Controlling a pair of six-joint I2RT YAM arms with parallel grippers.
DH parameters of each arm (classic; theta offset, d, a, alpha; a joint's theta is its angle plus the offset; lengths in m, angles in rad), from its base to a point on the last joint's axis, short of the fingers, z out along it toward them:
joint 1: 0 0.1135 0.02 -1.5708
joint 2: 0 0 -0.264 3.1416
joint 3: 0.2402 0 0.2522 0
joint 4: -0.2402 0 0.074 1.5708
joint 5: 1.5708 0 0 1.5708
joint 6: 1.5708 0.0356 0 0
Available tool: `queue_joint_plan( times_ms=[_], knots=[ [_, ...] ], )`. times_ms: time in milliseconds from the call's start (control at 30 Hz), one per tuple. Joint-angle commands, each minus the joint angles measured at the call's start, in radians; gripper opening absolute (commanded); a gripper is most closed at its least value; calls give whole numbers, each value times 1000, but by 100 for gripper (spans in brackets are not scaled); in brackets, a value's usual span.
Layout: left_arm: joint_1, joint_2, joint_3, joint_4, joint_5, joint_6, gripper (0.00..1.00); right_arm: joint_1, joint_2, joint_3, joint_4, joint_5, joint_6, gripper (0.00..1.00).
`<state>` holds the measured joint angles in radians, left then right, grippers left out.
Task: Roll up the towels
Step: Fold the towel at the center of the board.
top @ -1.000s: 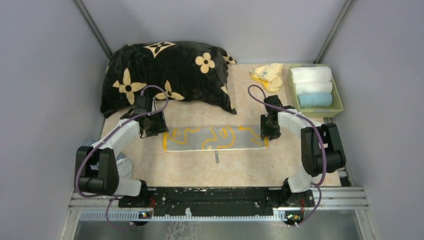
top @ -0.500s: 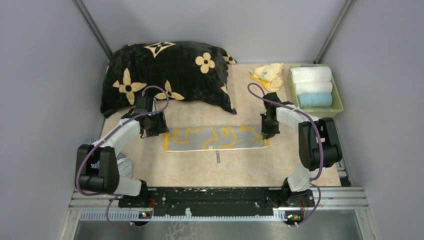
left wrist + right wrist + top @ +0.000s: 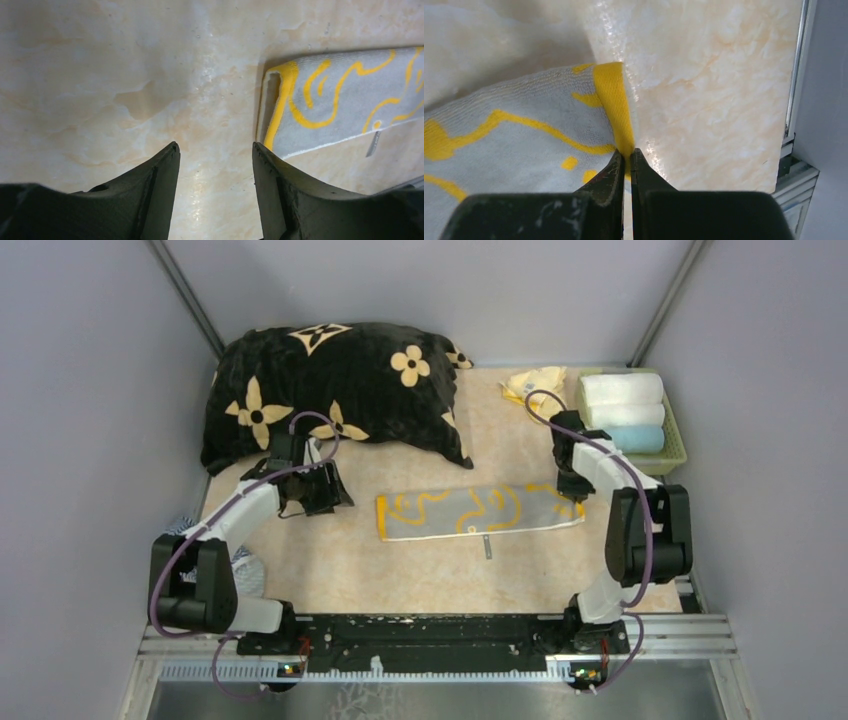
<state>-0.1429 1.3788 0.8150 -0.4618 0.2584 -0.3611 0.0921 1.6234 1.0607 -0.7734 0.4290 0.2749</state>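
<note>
The right hand [image 3: 626, 159] is clamped on the yellow hem [image 3: 613, 105] of the towel [image 3: 478, 510], which lies flat on the desk [image 3: 400, 570], just short of the left hand [image 3: 215, 150], spread open and empty. With that end loose, a pull could drag it askew.

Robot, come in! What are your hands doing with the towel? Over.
Right gripper shut on towel edge. Left gripper open, off the towel's other end. Pillow sits behind it. Over.
</note>
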Motion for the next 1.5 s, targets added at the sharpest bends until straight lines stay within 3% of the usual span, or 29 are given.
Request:
queue_joint_plan(
  times_ms=[0,200,367,933,1233,1467],
  knots=[
    [-26,-1,-23,54,124,-55,61,48,-128,78,-32,-34,-42,0],
    [-57,57,-46,122,179,-104,61,248,-148,154,-67,-332,-6,0],
    [-66,107,-64,168,205,-129,56,423,-106,170,23,-454,106,0],
    [-88,232,-69,248,266,-134,43,728,247,507,78,-514,316,0],
    [-104,244,-86,273,277,-147,40,792,400,637,43,-509,342,0],
    [-119,257,-90,279,275,-154,31,813,441,653,63,-521,350,0]
  ],
)
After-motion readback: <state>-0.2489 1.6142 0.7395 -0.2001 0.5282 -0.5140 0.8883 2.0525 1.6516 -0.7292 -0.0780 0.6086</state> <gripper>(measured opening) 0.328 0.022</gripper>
